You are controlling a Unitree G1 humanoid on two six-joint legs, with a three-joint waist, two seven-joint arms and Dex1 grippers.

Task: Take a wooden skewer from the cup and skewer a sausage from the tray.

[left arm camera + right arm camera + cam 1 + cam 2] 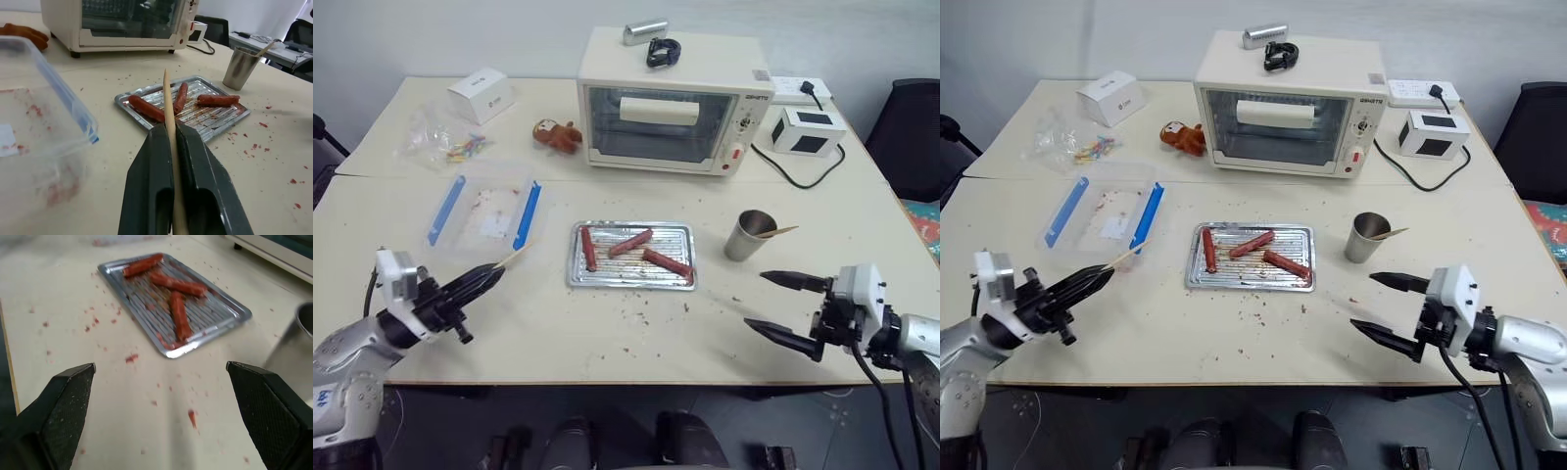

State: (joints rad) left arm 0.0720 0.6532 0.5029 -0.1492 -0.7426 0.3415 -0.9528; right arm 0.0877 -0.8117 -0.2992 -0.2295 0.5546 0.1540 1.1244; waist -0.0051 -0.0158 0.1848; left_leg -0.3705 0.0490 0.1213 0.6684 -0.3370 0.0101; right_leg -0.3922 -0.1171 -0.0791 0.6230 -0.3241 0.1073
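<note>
Thin pale tan wooden skewer [170,142] pinched btwn the black fingers of left gripper [487,278], tip sticking fwd toward shallow shiny metal tray [630,280] w/ three reddish-brown sausages [630,243]. Tray sits mid-table; dull silver-grey metal cup [748,236] just to its right, another stick inside. Right gripper [785,308] in front of cup, fingers spread wide, holding nothing. Clear plastic box w/ blue clips [486,204] left of tray.

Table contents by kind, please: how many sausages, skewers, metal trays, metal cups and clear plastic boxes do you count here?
Sausages: 3, all lying in the tray, e.g.
Wooden skewers: 2, one clamped in the left gripper, one standing in the cup
Metal tray: 1
Metal cup: 1
Clear plastic box with blue clips: 1
Total: 8
</note>
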